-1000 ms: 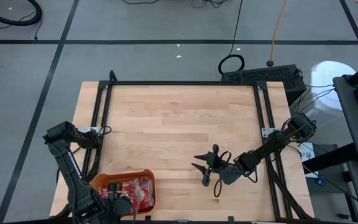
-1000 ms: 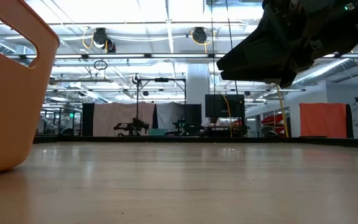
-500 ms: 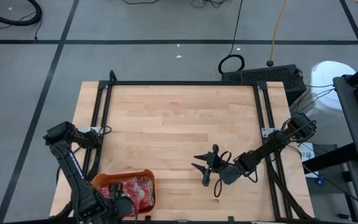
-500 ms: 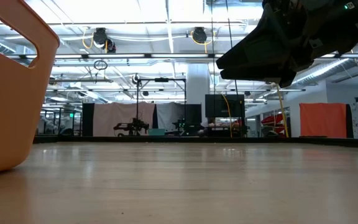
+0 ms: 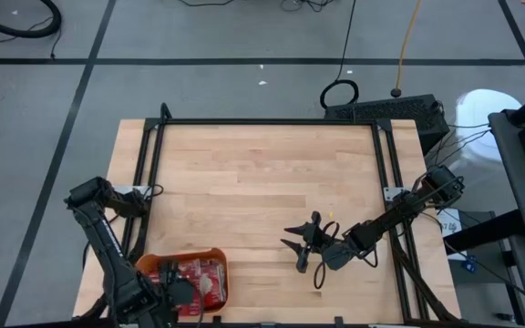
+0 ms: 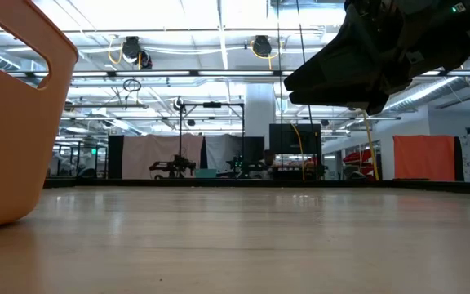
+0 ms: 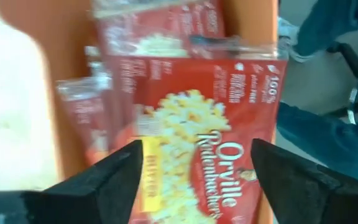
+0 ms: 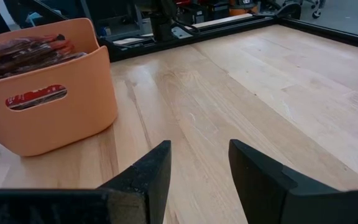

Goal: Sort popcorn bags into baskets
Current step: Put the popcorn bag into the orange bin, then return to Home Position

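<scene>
The orange basket (image 5: 190, 254) stands on the table at the near left corner, with several red popcorn bags (image 5: 200, 276) piled inside. My left gripper (image 7: 197, 180) hangs over it, pointing down and open. The topmost bag (image 7: 197, 118) lies flat on the pile beneath its fingers, and I see no touch. Near the table's middle right, my right gripper (image 5: 301, 244) hovers open, with bare wood between its fingers (image 8: 197, 168). The basket (image 8: 48, 118) with its bags (image 8: 23, 53) shows ahead of that gripper.
Bare wood stretches from the basket to the right gripper and on to the far edge. A black frame (image 5: 267, 121) runs along the table's left, far and right edges. In the low view the basket wall (image 6: 6, 122) fills the left and the right arm (image 6: 382, 57) hangs at the upper right.
My left gripper has tipped slightly while staying over the basket. The right arm has kept still.
</scene>
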You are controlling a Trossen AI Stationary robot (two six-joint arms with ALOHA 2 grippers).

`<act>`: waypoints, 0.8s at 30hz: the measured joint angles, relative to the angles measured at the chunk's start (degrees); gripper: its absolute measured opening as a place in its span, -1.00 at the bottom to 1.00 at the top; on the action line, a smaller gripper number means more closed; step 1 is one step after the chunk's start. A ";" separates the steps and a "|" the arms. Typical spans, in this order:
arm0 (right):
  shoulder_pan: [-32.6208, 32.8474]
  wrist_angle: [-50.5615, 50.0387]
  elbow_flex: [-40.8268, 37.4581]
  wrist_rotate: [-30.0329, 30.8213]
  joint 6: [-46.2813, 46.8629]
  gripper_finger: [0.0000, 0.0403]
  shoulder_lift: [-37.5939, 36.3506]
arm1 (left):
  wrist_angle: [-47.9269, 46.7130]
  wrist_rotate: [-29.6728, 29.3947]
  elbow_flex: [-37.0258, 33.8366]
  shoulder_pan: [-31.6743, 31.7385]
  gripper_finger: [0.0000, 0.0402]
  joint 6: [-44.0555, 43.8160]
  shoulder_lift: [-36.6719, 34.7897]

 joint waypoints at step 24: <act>1.88 17.23 -0.02 0.13 -27.31 -0.41 -0.76 | 24.32 -49.72 -17.18 3.49 -0.63 36.73 -28.35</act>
